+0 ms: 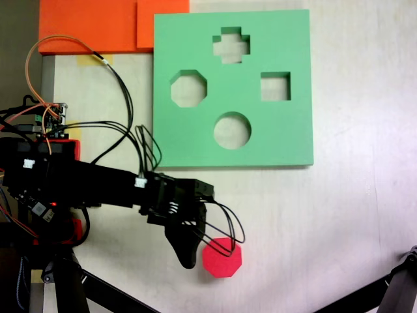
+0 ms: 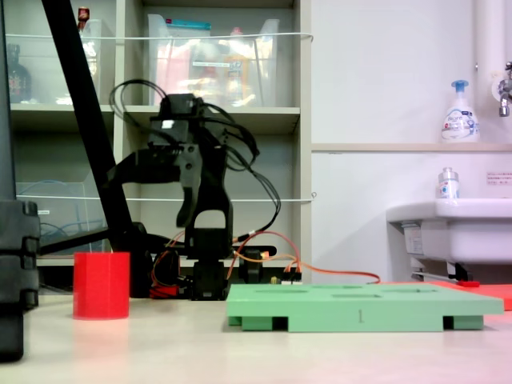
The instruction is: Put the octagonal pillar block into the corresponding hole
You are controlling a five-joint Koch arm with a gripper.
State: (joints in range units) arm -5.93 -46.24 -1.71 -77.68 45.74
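The octagonal pillar block (image 1: 222, 257), judged light, soft foam best taken by two opposite flat sides, is seen upright on the table (image 1: 352, 222), well apart from the corresponding hole (image 1: 188, 89), beside the gripper (image 1: 195, 251), which is wide open.

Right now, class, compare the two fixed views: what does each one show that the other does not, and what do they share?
In a fixed view, the green board shows its cutout shapes: the eight-sided hole, a cross, a square and a round one, with orange sheets behind it. In a fixed view, shelves, a sink and a soap bottle appear, and the board lies edge-on. Both fixed views share the red octagonal block, standing off the board, and the hand.
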